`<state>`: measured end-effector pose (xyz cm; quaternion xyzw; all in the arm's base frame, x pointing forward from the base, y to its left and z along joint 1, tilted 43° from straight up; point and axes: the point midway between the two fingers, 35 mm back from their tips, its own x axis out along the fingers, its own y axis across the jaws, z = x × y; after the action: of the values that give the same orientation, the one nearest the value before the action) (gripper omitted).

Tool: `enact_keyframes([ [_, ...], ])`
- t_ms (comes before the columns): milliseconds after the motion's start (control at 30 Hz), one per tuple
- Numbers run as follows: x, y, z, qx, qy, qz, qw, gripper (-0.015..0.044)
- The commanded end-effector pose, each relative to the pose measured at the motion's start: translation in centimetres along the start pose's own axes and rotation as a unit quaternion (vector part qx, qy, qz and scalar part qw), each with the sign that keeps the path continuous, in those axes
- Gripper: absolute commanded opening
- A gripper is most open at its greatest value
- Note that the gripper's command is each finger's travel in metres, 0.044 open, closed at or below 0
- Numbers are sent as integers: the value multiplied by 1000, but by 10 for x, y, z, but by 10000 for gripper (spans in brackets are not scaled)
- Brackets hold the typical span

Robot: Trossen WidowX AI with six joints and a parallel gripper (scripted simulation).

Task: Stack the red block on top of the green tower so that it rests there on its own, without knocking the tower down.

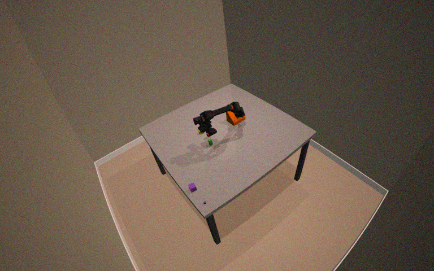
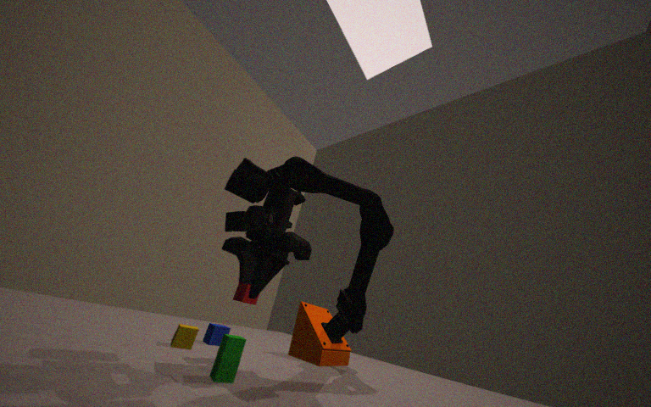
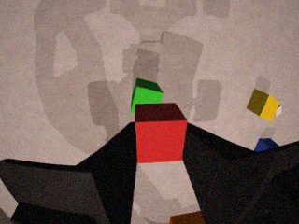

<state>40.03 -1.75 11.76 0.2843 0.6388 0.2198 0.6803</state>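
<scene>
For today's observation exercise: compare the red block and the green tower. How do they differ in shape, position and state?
The red block is roughly cube-shaped; the green tower is taller than it is wide. The red block hangs in the air, clamped in the gripper; the green tower stands upright on the table, touched by nothing. The red block sits higher than the green tower's top. Both are plain, single-coloured, flat-faced blocks.

- Arm [image 2: 336, 189]: matte black, chunky rounded links, blocky housings nr wrist.
- Base [image 2: 316, 338]: orange wedge-shaped block w/ small dark screw dots along edges.
- Gripper [image 2: 249, 287]: black, two flat tapering fingers, wide cross-body above.
</scene>
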Motion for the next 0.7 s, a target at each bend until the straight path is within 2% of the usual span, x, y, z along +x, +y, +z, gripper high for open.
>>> enact_keyframes([
  [0,17,2,-1,2,5,4,1000,0],
  [400,46,2,-1,2,5,4,1000,0],
  [667,47,2,-1,2,5,4,1000,0],
])
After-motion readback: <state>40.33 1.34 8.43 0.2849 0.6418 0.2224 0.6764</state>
